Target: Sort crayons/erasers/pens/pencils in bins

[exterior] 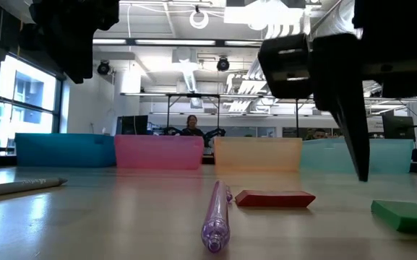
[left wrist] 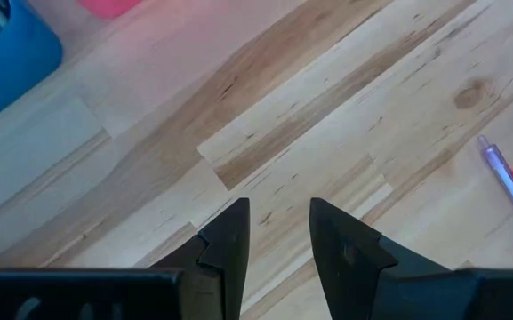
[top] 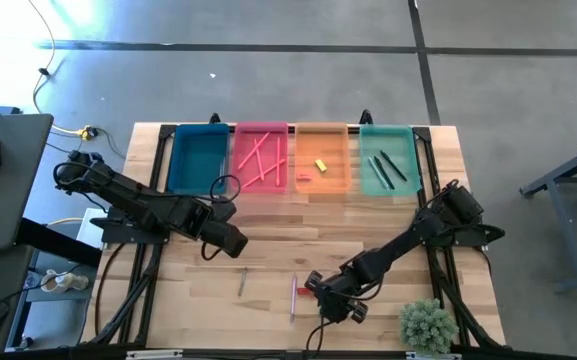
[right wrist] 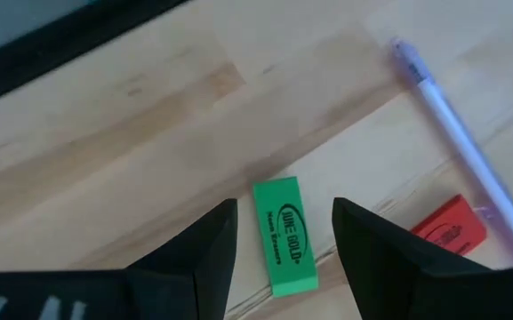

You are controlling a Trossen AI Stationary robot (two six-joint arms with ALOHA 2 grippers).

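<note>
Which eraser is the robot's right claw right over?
The green eraser. It lies on the table between the open fingers of the right gripper. The red eraser lies off to the side, and the yellow eraser is already in the orange bin.

Grey concrete floor (top: 298, 70), bright window (exterior: 27, 97), ceiling lights (exterior: 199, 18)

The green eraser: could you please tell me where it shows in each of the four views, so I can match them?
High view: hidden beneath the right gripper, near the table's front edge.
Low view: the green eraser lies flat at the far right.
Left wrist view: not in it.
Right wrist view: between the open fingers, lengthwise.
Shared landmark: the red eraser, which lies beside it in the low view too.
</note>
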